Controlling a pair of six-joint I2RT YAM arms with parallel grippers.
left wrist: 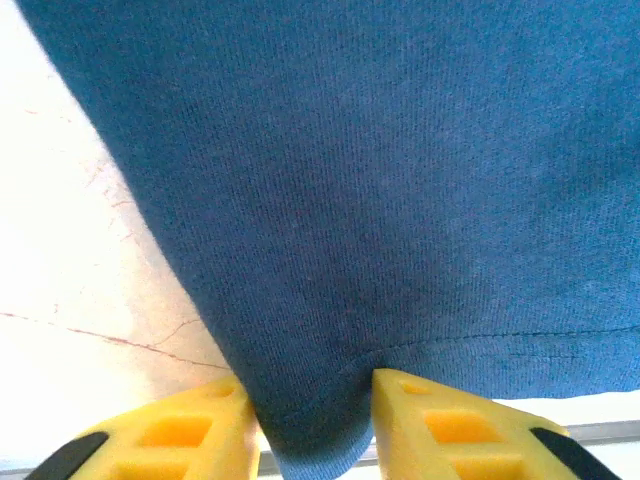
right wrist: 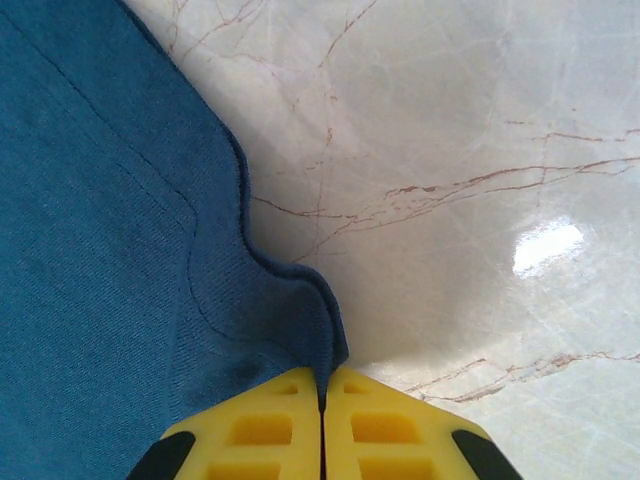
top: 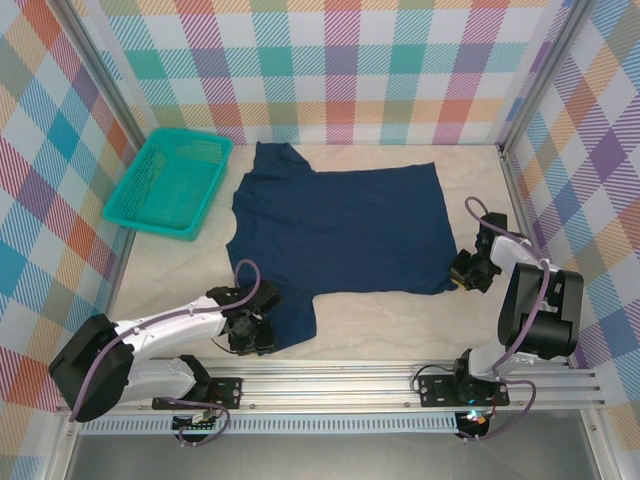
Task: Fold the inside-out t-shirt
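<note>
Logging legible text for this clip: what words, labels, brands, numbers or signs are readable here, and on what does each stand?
None readable.
The plain dark navy blue cloth t-shirt shows no print or tag.
The teal mesh plastic basket shows no label.
The plaid walls are pattern only.
The black arm housing shows no legible marking.

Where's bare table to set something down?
Free: marble between t-shirt hem and right wall; near strip between shirt and rail; left strip below teal mesh basket. Crowded: left pincer at sleeve, right pincer at hem corner.
</note>
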